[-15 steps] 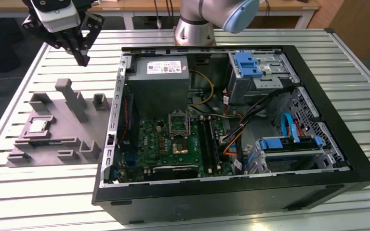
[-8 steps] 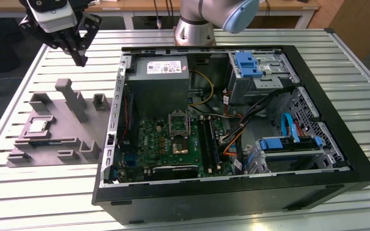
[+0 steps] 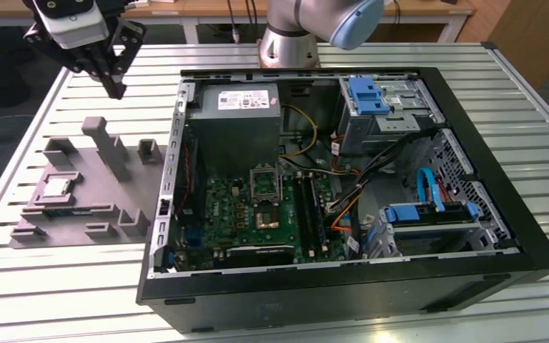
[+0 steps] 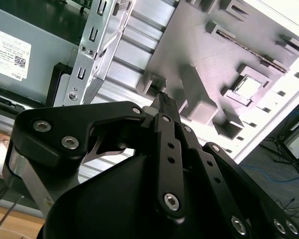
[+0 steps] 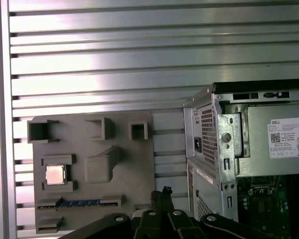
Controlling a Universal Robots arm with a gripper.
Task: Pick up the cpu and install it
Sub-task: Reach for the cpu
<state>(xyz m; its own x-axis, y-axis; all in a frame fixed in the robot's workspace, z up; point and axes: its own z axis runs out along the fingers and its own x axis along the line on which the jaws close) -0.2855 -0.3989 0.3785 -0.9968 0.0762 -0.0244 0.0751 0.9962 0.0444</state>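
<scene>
The cpu (image 3: 57,187) is a small silvery square lying flat in a recess of the grey tray (image 3: 98,194), on the exterior view's left. It also shows as the cpu (image 5: 56,175) in the first wrist view and the cpu (image 4: 249,87) in the second. My gripper (image 3: 115,89) hangs shut and empty above the table behind the tray, well apart from the chip. In both wrist views the gripper (image 4: 164,98) (image 5: 164,191) has its black fingers pressed together. The open computer case (image 3: 351,293) holds a green motherboard with a metal-framed socket (image 3: 265,187).
The tray (image 5: 134,164) carries raised grey blocks, one tall (image 3: 112,150), and a memory stick (image 5: 79,203) in a slot. A grey power supply (image 3: 241,121), cables and blue drive brackets (image 3: 368,94) crowd the case. The slatted metal table (image 3: 46,286) lies around both.
</scene>
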